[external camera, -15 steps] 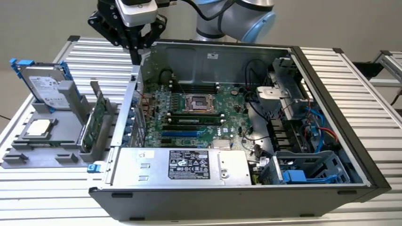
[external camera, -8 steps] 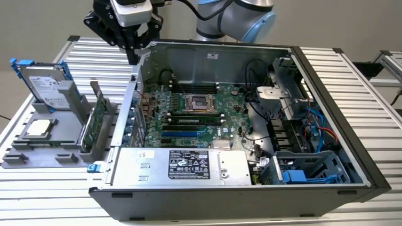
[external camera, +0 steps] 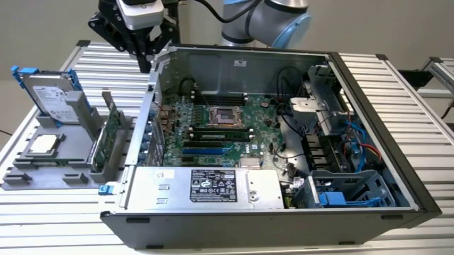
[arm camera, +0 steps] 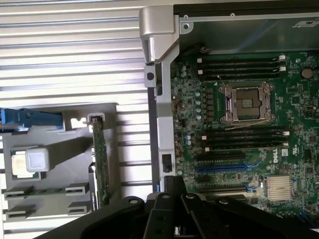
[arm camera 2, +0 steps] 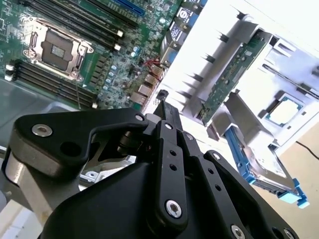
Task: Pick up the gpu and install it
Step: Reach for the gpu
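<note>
The gpu (external camera: 108, 139) stands on edge in a slot of the grey holder (external camera: 42, 178), to the exterior view's left of the open computer case (external camera: 369, 106). Its green board also shows in both wrist views (arm camera: 100, 159) (arm camera 2: 230, 75). My gripper (external camera: 146, 65) hangs above the case's rear left corner, higher than the gpu and behind it. Its black fingers are shut with nothing between them, as the second wrist view (arm camera 2: 163, 103) and first wrist view (arm camera: 174, 183) show. The motherboard (external camera: 212, 141) lies in the case with blue expansion slots (external camera: 206, 151).
A silver hard drive with blue rails (external camera: 48, 95) stands at the back of the holder, and a square CPU chip (external camera: 44, 143) lies in front of it. The power supply (external camera: 206, 186) fills the case's front. Cables and drive bays (external camera: 341, 159) crowd the right side.
</note>
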